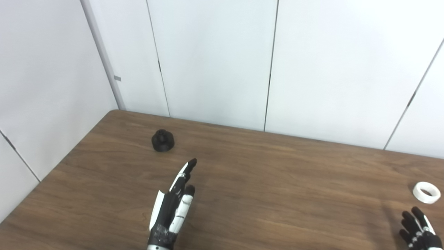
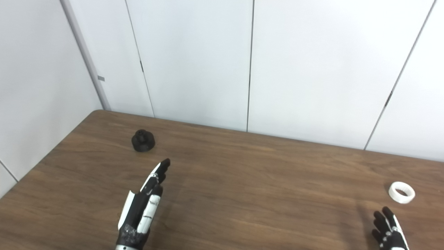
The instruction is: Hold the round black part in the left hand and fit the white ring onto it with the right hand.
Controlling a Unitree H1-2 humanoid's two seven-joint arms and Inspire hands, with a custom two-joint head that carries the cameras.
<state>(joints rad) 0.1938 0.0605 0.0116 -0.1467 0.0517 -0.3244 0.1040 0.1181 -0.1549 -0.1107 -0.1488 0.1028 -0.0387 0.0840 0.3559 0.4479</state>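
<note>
The round black part [image 1: 162,140] sits on the wooden table [image 1: 263,180] toward the back left, with a small raised hub on top. My left hand [image 1: 175,205] reaches up from the bottom edge, fingers stretched out and open, its tips a short way in front of and to the right of the black part, touching nothing. The white ring [image 1: 426,192] lies flat near the right edge. My right hand [image 1: 418,231] shows only its fingers at the bottom right corner, spread and open, just in front of the ring and apart from it.
White wall panels [image 1: 215,59] stand close behind the table's far edge and along its left side. The table's back left corner [image 1: 114,113] lies near the black part.
</note>
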